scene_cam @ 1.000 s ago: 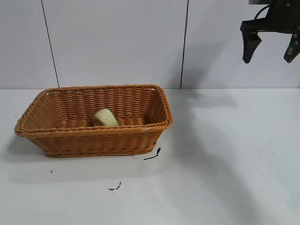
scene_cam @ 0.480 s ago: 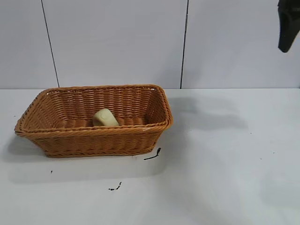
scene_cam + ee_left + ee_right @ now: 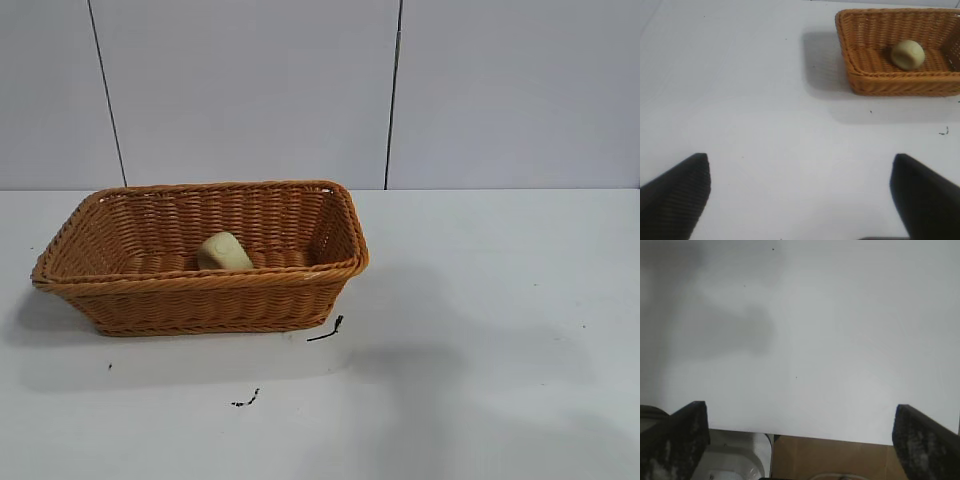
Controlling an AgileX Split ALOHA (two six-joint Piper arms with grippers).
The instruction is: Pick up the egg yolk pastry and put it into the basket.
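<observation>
The egg yolk pastry [image 3: 223, 251], a small pale yellow-green lump, lies inside the orange-brown wicker basket [image 3: 330, 275] at the table's left. Both also show in the left wrist view, the pastry [image 3: 907, 54] within the basket [image 3: 900, 82]. My left gripper [image 3: 800, 170] is open and empty, high above bare table, well away from the basket. My right gripper [image 3: 799, 415] is open and empty, above the table's edge. Neither gripper shows in the exterior view.
A short black scrap [image 3: 327, 330] lies by the basket's front right corner, and another [image 3: 246, 400] lies nearer the front. A grey wall stands behind the table [image 3: 480, 300]. The right wrist view shows the table edge with brown floor [image 3: 840, 460] below.
The right gripper has risen up and to the right, out of the exterior view. Its shadow has shifted over the table. The pastry and basket have not moved.
</observation>
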